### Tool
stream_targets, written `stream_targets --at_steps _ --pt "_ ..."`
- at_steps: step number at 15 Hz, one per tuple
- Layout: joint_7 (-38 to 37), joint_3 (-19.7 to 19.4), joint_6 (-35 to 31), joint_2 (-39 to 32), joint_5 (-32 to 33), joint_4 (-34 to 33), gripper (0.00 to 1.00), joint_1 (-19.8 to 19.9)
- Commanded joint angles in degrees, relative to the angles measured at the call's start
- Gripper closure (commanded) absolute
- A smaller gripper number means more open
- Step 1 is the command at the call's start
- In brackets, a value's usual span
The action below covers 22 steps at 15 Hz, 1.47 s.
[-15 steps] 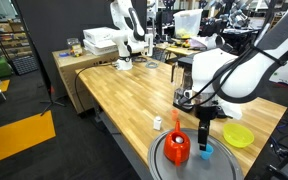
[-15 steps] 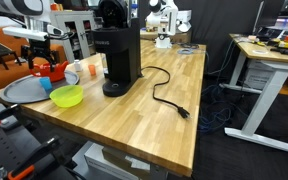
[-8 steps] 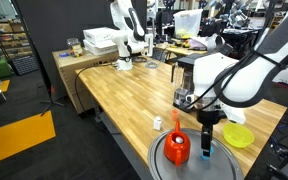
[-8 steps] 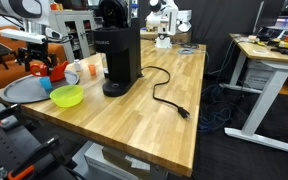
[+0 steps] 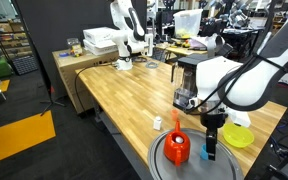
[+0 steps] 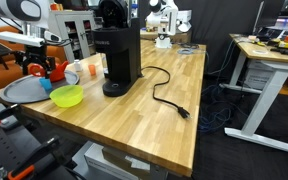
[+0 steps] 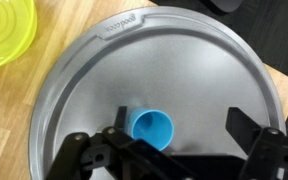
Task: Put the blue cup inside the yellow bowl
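In the wrist view the small light-blue cup [image 7: 152, 128] stands upright, mouth up, on the round grey tray [image 7: 184, 60]. My gripper [image 7: 182, 135] is open and low over the tray. The cup lies between its dark fingers, close to the left one, with a wide gap to the right finger [image 7: 246, 130]. The yellow bowl [image 7: 4, 35] lies on the wooden table just off the tray's rim, and it shows in both exterior views [image 5: 238, 135] [image 6: 67, 96]. In the exterior views the cup shows beside the gripper [image 5: 211, 150] [image 6: 36, 68].
An orange-red kettle-like vessel [image 5: 178, 148] [image 6: 54, 70] stands on the tray beside the gripper. A small white bottle [image 5: 158, 123] is on the table near the tray. A black coffee machine [image 6: 117, 55] with its cable [image 6: 164, 95] stands behind the bowl.
The gripper has come down toward the tray over the blue cup, staying open. Nothing else has moved.
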State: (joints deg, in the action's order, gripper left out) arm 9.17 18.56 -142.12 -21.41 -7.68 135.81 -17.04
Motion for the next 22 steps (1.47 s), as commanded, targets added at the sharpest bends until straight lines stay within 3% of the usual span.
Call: stream_targets --at_steps 1,22 --pt "1.06 0.95 -0.96 -0.28 -0.42 -0.06 0.0 1.3" --pt "1.81 0.02 -0.79 -6.53 0.78 -4.64 0.0 2.47"
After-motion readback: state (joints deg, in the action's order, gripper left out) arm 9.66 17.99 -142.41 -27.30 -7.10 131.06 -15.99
